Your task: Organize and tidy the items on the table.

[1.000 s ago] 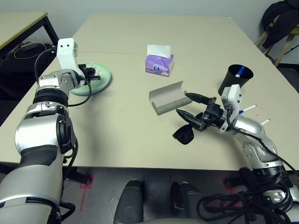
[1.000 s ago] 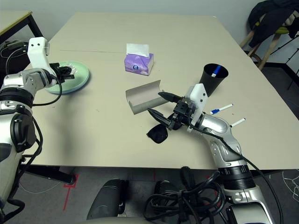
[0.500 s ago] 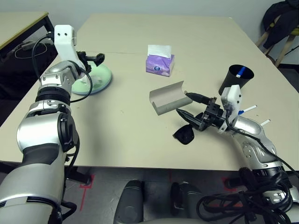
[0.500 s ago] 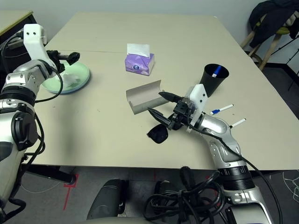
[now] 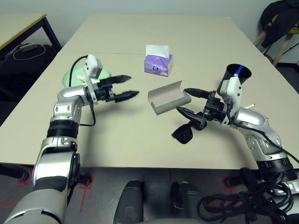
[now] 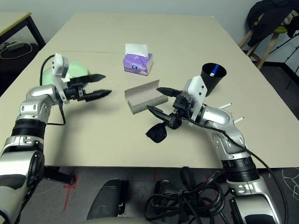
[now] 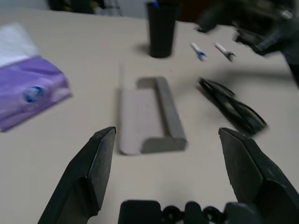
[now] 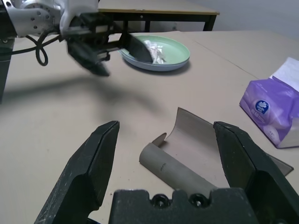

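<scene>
My left gripper (image 5: 131, 86) hangs open and empty over the table (image 5: 121, 135), between the mint-green plate (image 5: 74, 74) and the grey glasses case (image 5: 168, 97), which lies open. A white tissue wad (image 8: 152, 46) rests on the plate (image 8: 159, 58). My right gripper (image 5: 182, 100) is open too, just right of the case and above the black sunglasses (image 5: 184, 134) lying on the table. Behind the right wrist stands the black cup (image 5: 236, 79) with a blue-tipped pen inside. A white-and-blue pen and a white-and-black one lie on the table beside the right forearm.
A purple tissue box (image 5: 158, 63) stands behind the case at mid-table. A black-legged desk (image 5: 23, 21) is at the far left, and a chair with dark clothing (image 5: 280, 23) at the far right.
My left gripper opened at the plate, left the tissue wad there, and swung right toward the case. The right gripper rose slightly above the sunglasses.
</scene>
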You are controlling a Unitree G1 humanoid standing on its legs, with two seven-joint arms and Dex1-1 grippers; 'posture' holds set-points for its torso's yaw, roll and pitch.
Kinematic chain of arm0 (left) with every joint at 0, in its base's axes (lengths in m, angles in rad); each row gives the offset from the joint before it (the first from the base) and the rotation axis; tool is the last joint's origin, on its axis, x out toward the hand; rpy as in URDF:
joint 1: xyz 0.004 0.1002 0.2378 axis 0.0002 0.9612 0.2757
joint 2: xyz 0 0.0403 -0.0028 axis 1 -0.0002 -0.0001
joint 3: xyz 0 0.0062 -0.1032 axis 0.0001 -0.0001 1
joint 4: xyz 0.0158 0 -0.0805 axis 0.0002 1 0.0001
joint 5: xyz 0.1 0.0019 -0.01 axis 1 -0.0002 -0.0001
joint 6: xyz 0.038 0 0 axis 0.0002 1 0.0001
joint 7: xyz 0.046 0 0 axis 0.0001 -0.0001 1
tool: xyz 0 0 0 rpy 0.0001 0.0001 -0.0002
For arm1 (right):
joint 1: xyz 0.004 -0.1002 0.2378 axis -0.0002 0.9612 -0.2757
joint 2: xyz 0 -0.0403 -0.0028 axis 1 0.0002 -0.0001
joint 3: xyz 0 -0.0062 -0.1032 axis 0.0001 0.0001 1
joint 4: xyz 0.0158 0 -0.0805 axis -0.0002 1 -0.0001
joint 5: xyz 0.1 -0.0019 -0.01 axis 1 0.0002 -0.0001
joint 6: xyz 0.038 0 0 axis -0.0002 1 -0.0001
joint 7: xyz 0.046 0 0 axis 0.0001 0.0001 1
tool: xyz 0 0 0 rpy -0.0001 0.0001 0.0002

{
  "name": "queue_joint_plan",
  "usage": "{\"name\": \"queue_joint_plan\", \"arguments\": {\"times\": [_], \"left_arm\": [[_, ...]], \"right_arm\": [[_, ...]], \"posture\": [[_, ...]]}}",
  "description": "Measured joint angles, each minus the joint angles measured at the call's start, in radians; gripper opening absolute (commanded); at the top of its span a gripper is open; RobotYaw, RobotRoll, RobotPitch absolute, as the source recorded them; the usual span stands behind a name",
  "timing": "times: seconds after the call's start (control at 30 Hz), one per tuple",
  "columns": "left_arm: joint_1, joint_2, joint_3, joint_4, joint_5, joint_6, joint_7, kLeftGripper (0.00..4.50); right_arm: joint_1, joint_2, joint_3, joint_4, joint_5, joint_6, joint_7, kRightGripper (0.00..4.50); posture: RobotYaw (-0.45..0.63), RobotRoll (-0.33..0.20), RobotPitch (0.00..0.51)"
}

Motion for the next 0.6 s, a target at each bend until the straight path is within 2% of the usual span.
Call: {"name": "queue_joint_plan", "arguments": {"times": [0.13,0.33,0.47,0.6], "left_arm": [[0.039,-0.009,-0.018,-0.034,-0.003,-0.019,-0.018,4.46],[0.047,-0.051,-0.019,-0.104,-0.044,-0.021,-0.019,4.46],[0.055,-0.084,-0.021,-0.141,-0.074,-0.011,-0.019,4.46],[0.073,-0.095,-0.027,-0.151,-0.086,-0.01,-0.019,4.46]], "right_arm": [[0.014,-0.026,0.005,-0.022,-0.005,0.015,0.01,4.5],[0.009,-0.191,0.077,-0.111,-0.111,0.119,0.027,4.5],[-0.045,-0.29,0.127,-0.205,-0.145,0.224,0.07,4.5],[-0.154,-0.423,0.204,-0.241,-0.232,0.26,0.157,4.5]], "posture": [[0.15,0.0,0.143],[0.12,0.0,0.151],[0.11,0.0,0.158],[0.11,0.0,0.159]]}}
